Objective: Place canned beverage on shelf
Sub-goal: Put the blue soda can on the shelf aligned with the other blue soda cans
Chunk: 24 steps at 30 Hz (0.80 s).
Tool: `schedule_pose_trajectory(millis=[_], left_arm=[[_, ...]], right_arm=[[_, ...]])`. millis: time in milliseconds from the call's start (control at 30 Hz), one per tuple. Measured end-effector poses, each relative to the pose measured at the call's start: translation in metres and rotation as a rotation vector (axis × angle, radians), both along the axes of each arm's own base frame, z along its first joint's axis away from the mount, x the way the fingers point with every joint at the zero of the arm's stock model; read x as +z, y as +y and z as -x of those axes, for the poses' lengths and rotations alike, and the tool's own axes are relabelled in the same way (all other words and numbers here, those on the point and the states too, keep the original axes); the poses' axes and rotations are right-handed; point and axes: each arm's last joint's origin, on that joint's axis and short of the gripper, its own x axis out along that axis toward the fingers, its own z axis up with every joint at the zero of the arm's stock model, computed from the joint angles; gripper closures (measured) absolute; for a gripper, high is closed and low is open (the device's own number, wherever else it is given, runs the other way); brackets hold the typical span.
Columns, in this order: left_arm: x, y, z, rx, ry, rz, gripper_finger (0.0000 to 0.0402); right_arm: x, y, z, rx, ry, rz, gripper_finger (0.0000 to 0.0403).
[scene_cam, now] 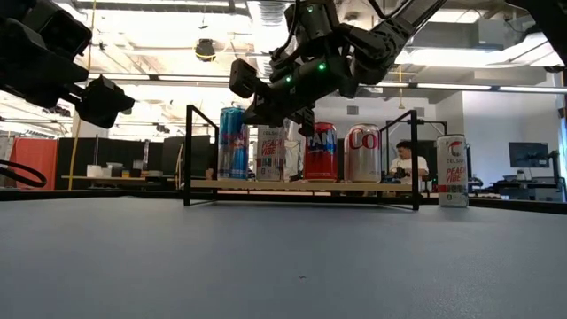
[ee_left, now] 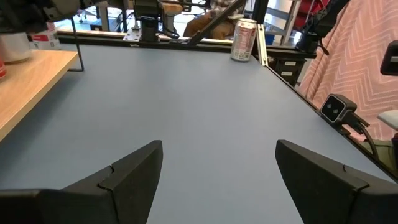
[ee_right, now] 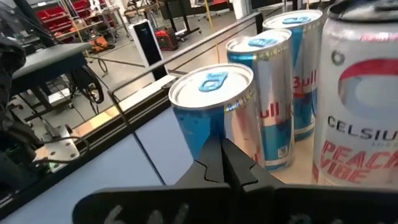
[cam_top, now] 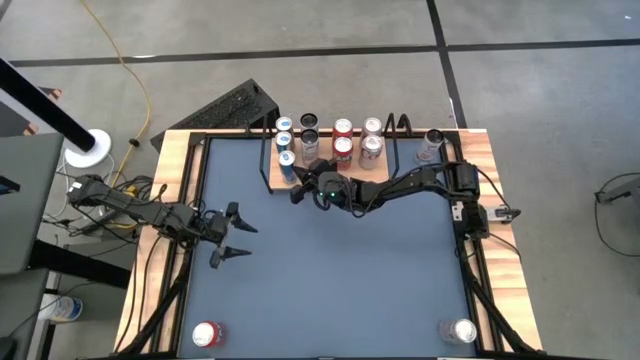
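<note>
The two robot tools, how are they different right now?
The left tool has its fingers spread apart, while the right tool is pinched shut. The left tool hangs over bare blue table, far from any can; the right tool sits at the shelf, right by the blue cans. Both are dark, two-fingered and empty.

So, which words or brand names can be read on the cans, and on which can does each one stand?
"CELSIUS PEACH VIBE": white can on the shelf.
"CELSIUS PEACH VIBE": white can right of the shelf.
"Bull", partly hidden: blue-and-silver cans.
"Co", cut off: silver can.
Red can's lettering: partly blocked, "FAN" readable.
</note>
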Motion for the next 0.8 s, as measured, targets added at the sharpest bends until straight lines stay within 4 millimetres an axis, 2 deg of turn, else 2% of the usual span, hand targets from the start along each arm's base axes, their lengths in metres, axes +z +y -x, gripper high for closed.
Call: schedule_pose_trajectory(millis=[367, 800], left_arm=[[-0.0001, -0.0004, 0.0001, -0.016, 0.000, -0.002, 0.0100], [-0.0003, -0.0004, 0.0001, -0.017, 0.000, -0.015, 0.0100]], right_arm=[[-0.0056, 0.0058, -0.0004, -0.003, 0.048, -0.066, 0.0403], [-0.0059, -0.0018, 0.0007, -0.026, 0.037, -0.083, 0.0403]])
